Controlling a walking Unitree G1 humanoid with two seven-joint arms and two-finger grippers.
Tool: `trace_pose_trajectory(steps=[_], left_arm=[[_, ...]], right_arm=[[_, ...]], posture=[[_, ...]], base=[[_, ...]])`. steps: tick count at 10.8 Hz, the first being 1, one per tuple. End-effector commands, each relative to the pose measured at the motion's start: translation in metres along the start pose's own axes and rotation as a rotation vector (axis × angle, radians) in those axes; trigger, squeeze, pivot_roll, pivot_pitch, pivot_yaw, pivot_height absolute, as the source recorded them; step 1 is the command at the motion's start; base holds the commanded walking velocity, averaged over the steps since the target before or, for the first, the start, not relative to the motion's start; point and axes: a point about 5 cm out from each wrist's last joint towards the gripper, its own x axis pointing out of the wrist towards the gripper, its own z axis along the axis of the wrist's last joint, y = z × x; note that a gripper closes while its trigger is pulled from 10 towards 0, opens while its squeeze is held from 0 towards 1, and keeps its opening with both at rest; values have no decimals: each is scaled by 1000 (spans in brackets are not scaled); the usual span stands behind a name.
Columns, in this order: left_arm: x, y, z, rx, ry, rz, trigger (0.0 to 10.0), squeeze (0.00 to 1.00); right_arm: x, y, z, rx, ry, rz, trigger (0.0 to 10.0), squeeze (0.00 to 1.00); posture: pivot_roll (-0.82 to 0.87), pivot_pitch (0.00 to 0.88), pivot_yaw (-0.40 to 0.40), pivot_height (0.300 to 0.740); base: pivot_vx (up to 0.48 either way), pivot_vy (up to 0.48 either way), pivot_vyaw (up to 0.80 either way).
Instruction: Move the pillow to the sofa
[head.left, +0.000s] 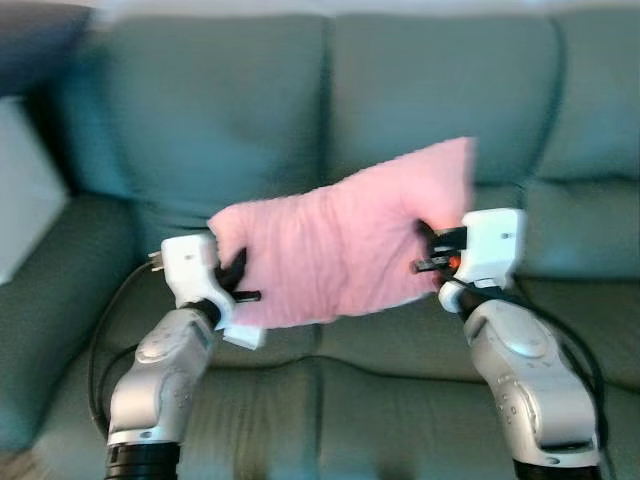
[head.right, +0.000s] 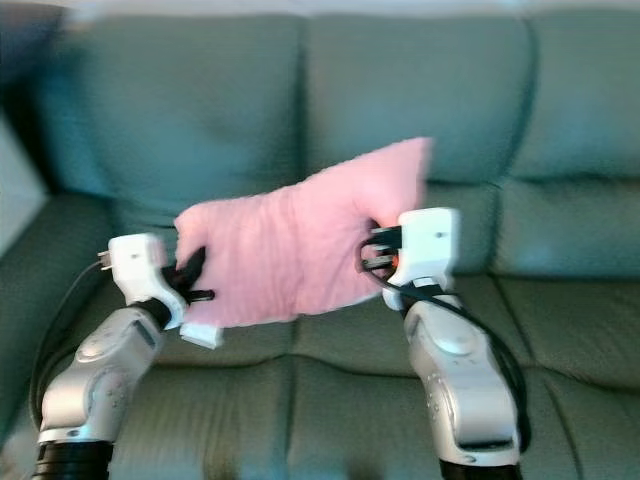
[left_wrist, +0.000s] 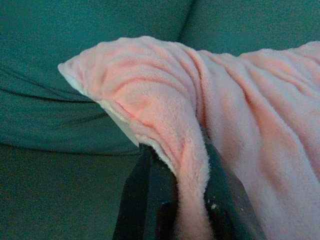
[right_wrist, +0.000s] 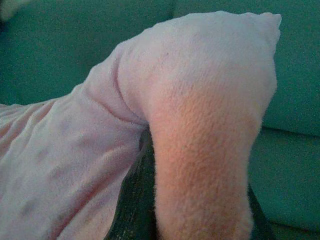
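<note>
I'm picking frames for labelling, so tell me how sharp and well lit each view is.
Both eye views: soft, slightly blurred, evenly lit; pillow and sofa edges smeared. Left wrist view: dim, pillow plush fairly sharp, fingers dark. Right wrist view: dim, pillow close and soft.

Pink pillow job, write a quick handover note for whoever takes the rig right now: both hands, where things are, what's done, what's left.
Left hand: shut on the left end of the fuzzy pink pillow; the left wrist view shows plush pinched between its fingers.
Right hand: shut on the pillow's right end, which rides higher.
Pillow: held up between both hands in front of the dark green sofa, above its seat cushions and not resting on them.
Done: pillow picked up and brought to the sofa.
Left: lower it onto the seat, open both hands, pull the arms back.
</note>
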Motion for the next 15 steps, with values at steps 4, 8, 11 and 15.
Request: trace_pose_trajectory(steps=[4, 8, 11, 15], left_arm=[[0, -9, 9, 71, -44, -91, 10000, 0], [0, -11, 10, 57, -34, -126, 10000, 0], [1, -7, 7, 84, -14, -78, 10000, 0], [-1, -8, 4, 69, -14, -77, 10000, 0]], right_arm=[[0, -1, 7, -1, -36, -8, 10000, 0], [1, -1, 7, 2, -42, -12, 10000, 0], [0, -1, 7, 2, -44, -12, 10000, 0], [1, 0, 6, 4, -41, -8, 10000, 0]], posture=[[-262, 50, 47, 740], [-263, 43, 55, 740], [-260, 46, 55, 740], [-258, 51, 53, 740]], base=[[0, 0, 0], [468, 0, 0], [278, 0, 0], [0, 0, 0]])
